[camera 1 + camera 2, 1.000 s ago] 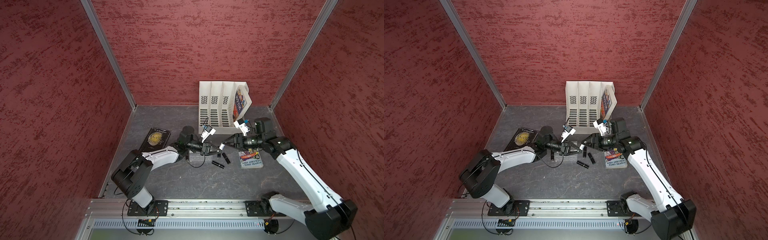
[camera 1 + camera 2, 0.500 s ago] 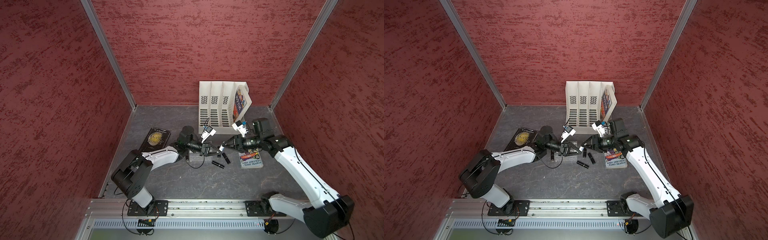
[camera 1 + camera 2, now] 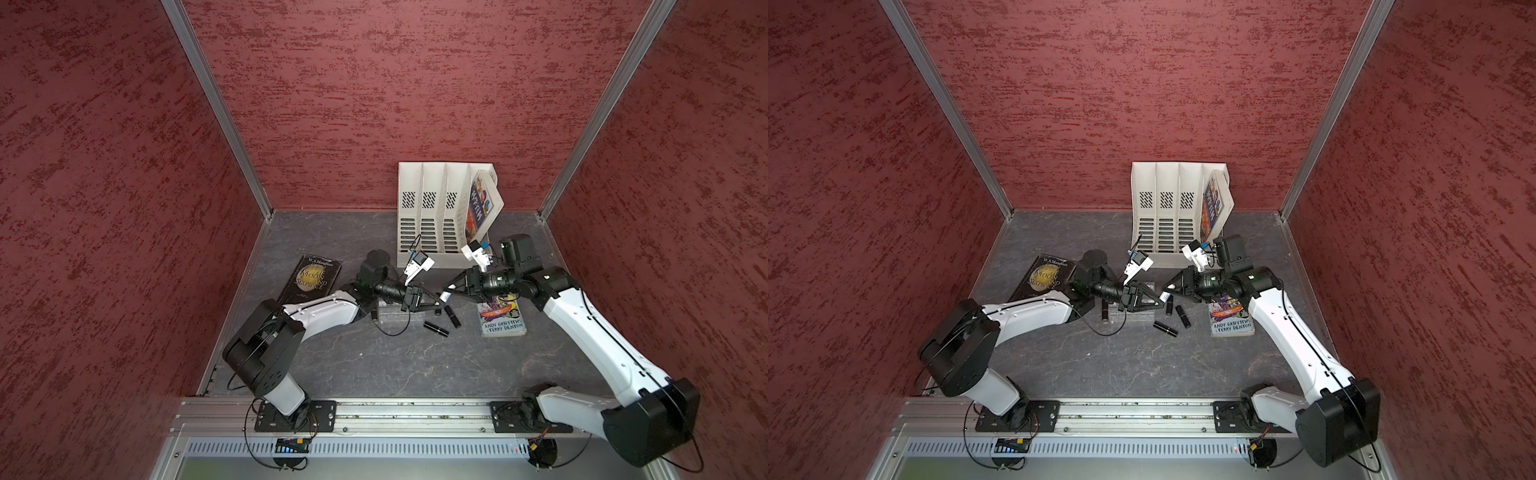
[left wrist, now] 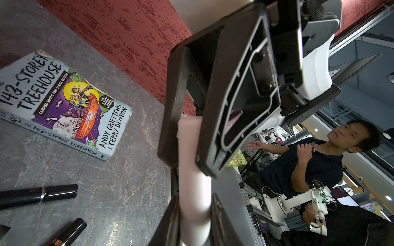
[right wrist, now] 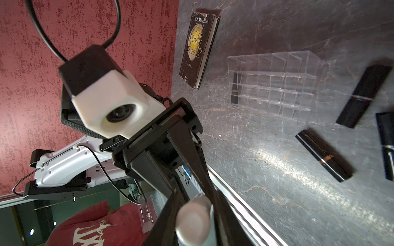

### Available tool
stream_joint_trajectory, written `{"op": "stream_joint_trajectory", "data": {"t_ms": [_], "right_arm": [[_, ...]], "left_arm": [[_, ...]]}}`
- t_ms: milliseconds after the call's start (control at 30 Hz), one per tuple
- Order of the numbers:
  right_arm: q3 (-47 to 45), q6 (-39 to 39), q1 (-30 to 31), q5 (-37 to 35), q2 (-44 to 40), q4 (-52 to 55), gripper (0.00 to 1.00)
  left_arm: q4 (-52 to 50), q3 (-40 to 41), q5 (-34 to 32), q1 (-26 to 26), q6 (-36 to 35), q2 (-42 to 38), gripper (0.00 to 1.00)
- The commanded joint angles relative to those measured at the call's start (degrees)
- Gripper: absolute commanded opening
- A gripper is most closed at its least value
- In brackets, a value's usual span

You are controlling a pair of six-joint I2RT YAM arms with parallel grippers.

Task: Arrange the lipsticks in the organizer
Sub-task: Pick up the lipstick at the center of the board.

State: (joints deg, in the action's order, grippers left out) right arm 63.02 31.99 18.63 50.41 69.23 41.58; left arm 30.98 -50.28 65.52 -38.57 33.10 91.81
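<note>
**Surface and enclosure.** Grey marbled tabletop (image 3: pixel 374 365), closed on three sides by red textured walls (image 3: pixel 395 83). An aluminium rail (image 3: pixel 395 409) along the open front carries both arm bases. Past the open side a workshop is visible, with a person in a dark shirt (image 4: pixel 319 166).

**Fixtures.** A white slotted file rack (image 3: pixel 428 216) stands against the back wall, with one book (image 3: pixel 480 203) leaning in its end slot. A dark hardback (image 3: pixel 311 278) lies flat near the left wall. A cartoon-covered paperback (image 3: pixel 500 322) lies flat beneath the right arm.

**Task items.** The organizer (image 5: pixel 277 85), clear plastic with square cells, sits on the table partly under the left arm. One black lipstick (image 5: pixel 234 89) stands in a cell at its edge. Three more black lipsticks (image 3: pixel 1165 328) (image 3: pixel 1182 316) (image 3: pixel 1169 305) lie flat on the table between the organizer and the paperback.

**Grippers.** The white lipstick (image 4: pixel 193 176) is held in the air above the loose tubes. The left gripper (image 4: pixel 195 208) is clamped tight on one end. The right gripper (image 5: pixel 195 204) meets it head-on, jaws narrow, with both fingers drawn in against the opposite end
</note>
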Motion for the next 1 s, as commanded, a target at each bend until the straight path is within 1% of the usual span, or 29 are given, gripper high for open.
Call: {"op": "stream_joint_trajectory", "data": {"t_ms": [0, 33, 133, 167, 200, 333, 467, 533, 567, 633, 700, 800, 867, 933, 967], "right_arm": [[-0.99, 1.63, -0.3, 0.03, 0.46, -3.3, 0.26], [-1.03, 1.91, -0.29, -0.36, 0.47, -3.56, 0.24], [-0.53, 2.06, -0.33, -1.56, 0.3, -3.16, 0.21], [-0.45, 2.18, -0.32, -1.93, 0.29, -3.1, 0.2], [-0.35, 2.34, -0.34, -2.25, 0.25, -3.16, 0.2], [-0.74, 3.36, -0.27, -3.17, 0.78, -3.97, 0.17], [-1.98, 6.62, -0.35, -4.45, 1.11, -6.48, 0.15], [-3.86, 10.67, -0.3, -5.98, 1.04, -9.41, 0.13], [-5.04, 13.13, -0.05, -7.33, 1.0, -11.11, 0.13], [-6.13, 16.59, 0.88, -11.55, 1.03, -12.74, 0.12], [-6.26, 18.7, 2.58, -17.3, 1.11, -13.01, 0.11], [-7.07, 23.9, 4.64, -21.46, 2.19, -15.8, 0.1], [-7.95, 27.66, 5.67, -22.18, 3.21, -18.32, 0.09], [-9.93, 32.39, 5.87, -20.07, 4.14, -23.3, 0.08], [-11.75, 35.74, 5.85, -18.41, 4.46, -28.25, 0.07]], "left_arm": [[-1.32, -1.48, -0.21, 0.09, -1.64, -0.63, 0.16], [-2.23, -1.43, -0.91, 0.46, -1.25, -1.13, 0.34], [-3.01, 0.74, -2.16, 3.16, 0.39, -4.04, 0.67], [-2.81, 1.91, -2.5, 4.32, 0.81, -5.26, 0.73], [-2.88, 2.89, -2.81, 5.32, 0.75, -6.65, 0.76], [-10.22, 3.94, -4.28, 7.18, -3.48, -10.34, 0.78], [-11.38, 4.73, -5.78, 7.19, -5.02, -12.1, 0.78], [-12.43, 5.12, -8.21, 7.27, -6.15, -12.98, 0.78], [-14.17, 5.25, -10.62, 7.34, -7.26, -13.72, 0.77], [-17.42, 5.52, -15.36, 7.72, -9.17, -15.24, 0.77], [-20.23, 6.07, -19.32, 8.69, -9.93, -16.48, 0.76], [-20.47, 7.44, -21.0, 9.42, -9.73, -18.16, 0.76], [-20.23, 8.38, -21.56, 9.47, -9.49, -19.18, 0.76], [-19.63, 9.46, -21.64, 9.47, -9.06, -20.19, 0.76], [-18.92, 10.1, -21.78, 9.47, -8.67, -20.64, 0.75]]}}
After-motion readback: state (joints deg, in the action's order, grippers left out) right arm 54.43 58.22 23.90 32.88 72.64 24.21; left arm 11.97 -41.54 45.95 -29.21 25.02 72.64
